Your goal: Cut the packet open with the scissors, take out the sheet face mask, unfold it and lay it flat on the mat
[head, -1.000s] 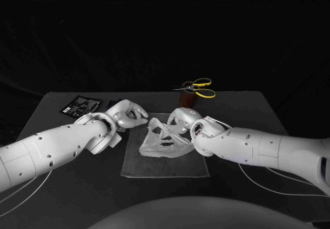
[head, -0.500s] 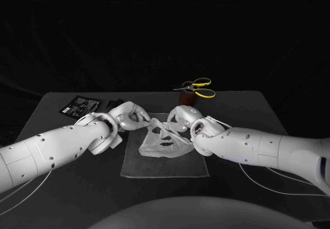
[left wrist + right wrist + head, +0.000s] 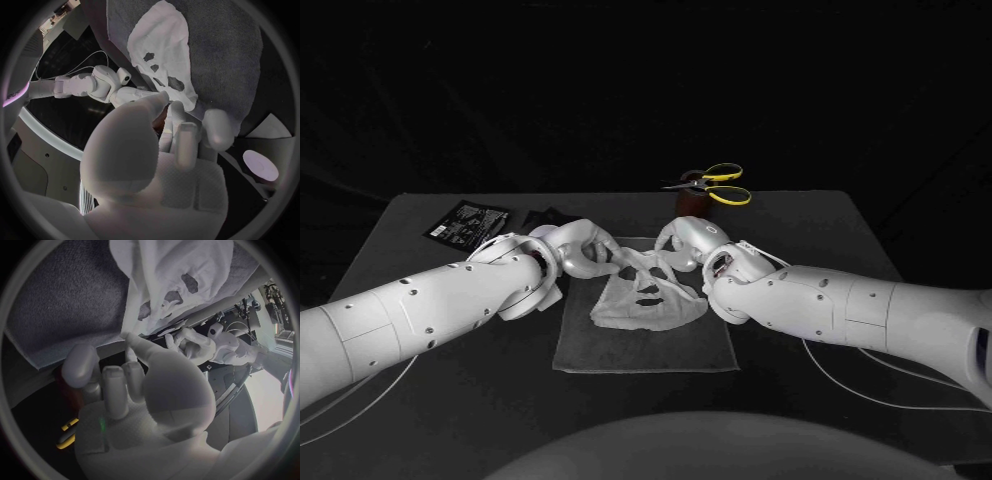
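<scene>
The white sheet face mask (image 3: 646, 298) lies unfolded on the grey mat (image 3: 646, 348), its eye and mouth holes showing and its far edge lifted. My left hand (image 3: 578, 247) pinches that edge at its left corner, thumb against fingers (image 3: 178, 112). At the right corner my right hand (image 3: 684, 241) pinches the same edge, fingertips (image 3: 128, 337) on the sheet. The mask (image 3: 164, 52) and the mat (image 3: 234, 60) appear in the left wrist view, the mask (image 3: 172, 270) again in the right wrist view. Yellow-handled scissors (image 3: 714, 184) stand in a brown holder (image 3: 691, 207) behind the hands. The black packet (image 3: 470, 220) lies far left.
The black table (image 3: 819, 230) runs out to both sides of the mat. The holder with the scissors stands close behind my right hand. White cables (image 3: 870, 390) trail under the right arm.
My left hand has moved right to the mask and taken its far left corner. The mask's far edge now spans between both hands. The right hand has barely shifted.
</scene>
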